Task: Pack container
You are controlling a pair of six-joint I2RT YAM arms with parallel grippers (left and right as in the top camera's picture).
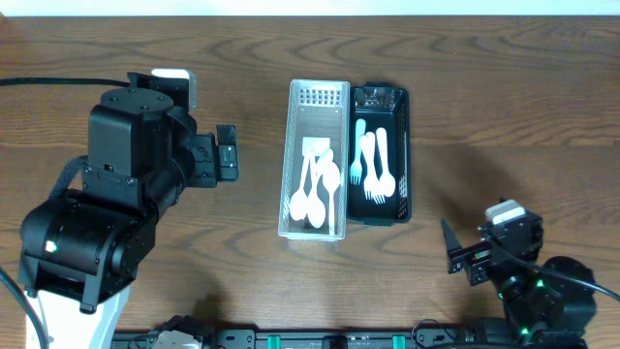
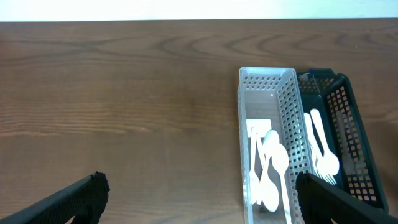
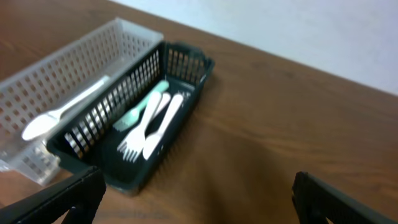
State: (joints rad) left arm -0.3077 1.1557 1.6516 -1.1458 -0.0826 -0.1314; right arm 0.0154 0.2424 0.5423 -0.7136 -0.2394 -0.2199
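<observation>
Dark wood-grain table [image 1: 504,116], pale wall strip along the far edge. Clear slotted basket [image 1: 320,95] sits mid-table, long axis running away from the robot, with white spoons [image 1: 315,194] piled in its near half. Black mesh basket [image 1: 404,155] is parallel on its right, walls touching; it holds white forks [image 1: 380,174] and a white spoon plus one pale teal utensil [image 1: 359,136], type unclear. Left arm is raised over the left side of the table, wrist turned toward the baskets, left gripper [image 1: 226,153] well apart from the clear one; the wrist view shows its fingers [image 2: 74,199] spread wide, nothing between them. Right arm is folded low at the near right corner, right gripper [image 1: 455,254] aimed toward the black basket but clear of it, fingers [image 3: 59,199] also wide apart and empty
</observation>
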